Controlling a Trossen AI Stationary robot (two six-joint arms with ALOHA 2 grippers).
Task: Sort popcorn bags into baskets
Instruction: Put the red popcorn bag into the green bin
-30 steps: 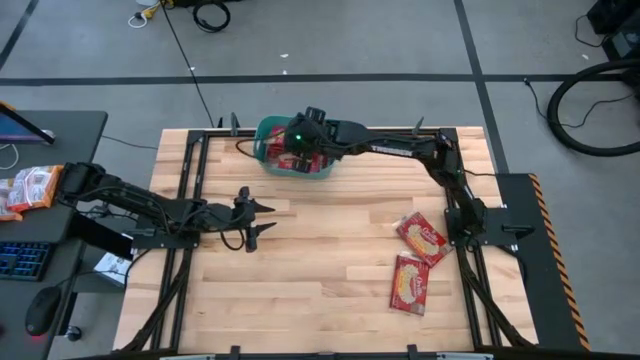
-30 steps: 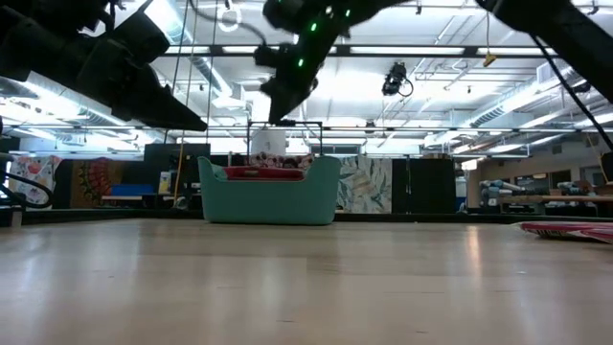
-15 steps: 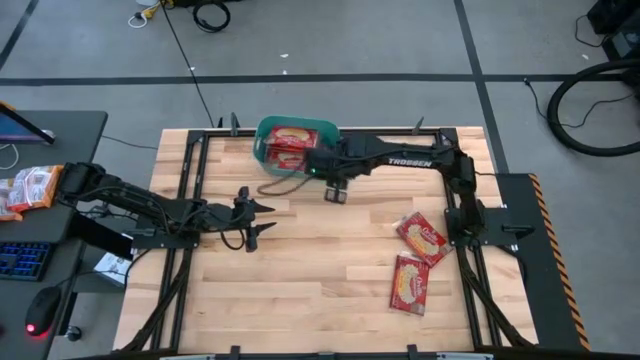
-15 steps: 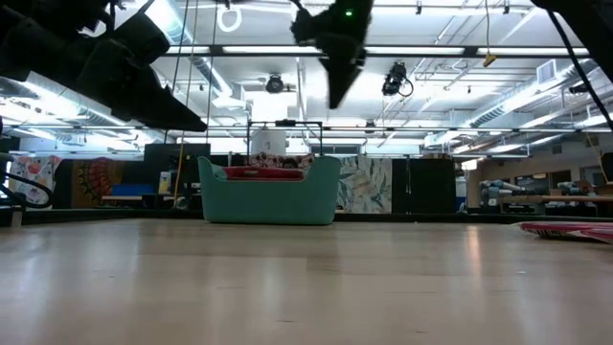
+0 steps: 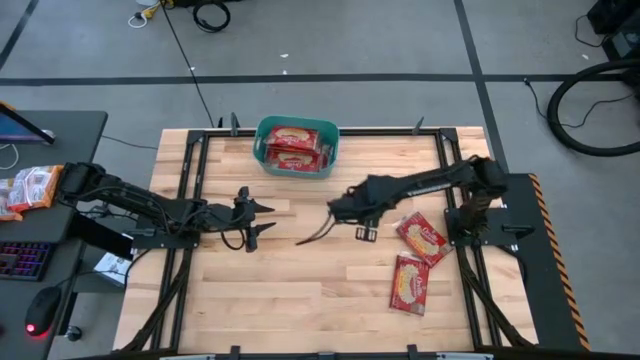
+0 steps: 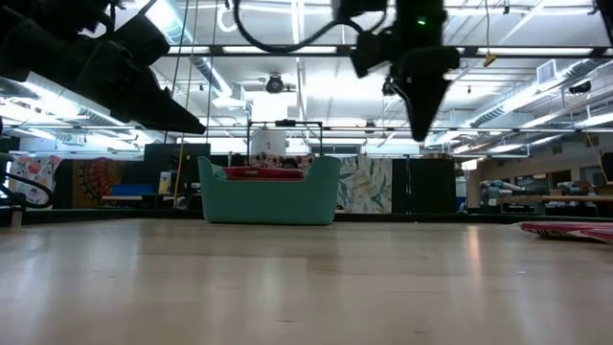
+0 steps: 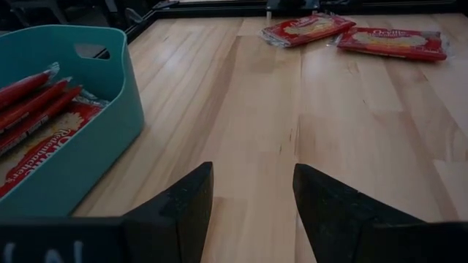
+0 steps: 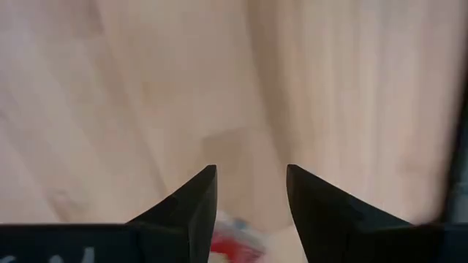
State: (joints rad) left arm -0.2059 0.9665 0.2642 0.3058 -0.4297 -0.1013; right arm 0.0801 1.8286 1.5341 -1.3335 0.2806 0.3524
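Observation:
The teal basket (image 5: 259, 143) stands at the table's far edge with several red popcorn bags (image 5: 296, 145) lying flat in it; its wall (image 6: 268, 201) faces the low view. Two more popcorn bags (image 5: 422, 238) (image 5: 410, 283) lie flat on the table's right side. My right gripper (image 5: 362, 231) hangs open and empty above the bare table middle, left of those two bags, fingers pointing down (image 6: 422, 120). My left gripper (image 5: 264, 216) waits open and empty over the table's left half. The left wrist view shows the basket (image 7: 80, 157) and both loose bags (image 7: 307, 29) (image 7: 391, 40).
Orange-white packets (image 5: 30, 187) and a keyboard (image 5: 22, 260) lie on the side desk left of the table. A dark cable (image 5: 314, 236) trails from my right arm over the wood. Bare wood spreads across the table's middle and near side.
My right gripper has swung away from above the basket, toward the table's near edge and right, toward the two loose bags, uncovering the bags in the basket. My left arm has kept still.

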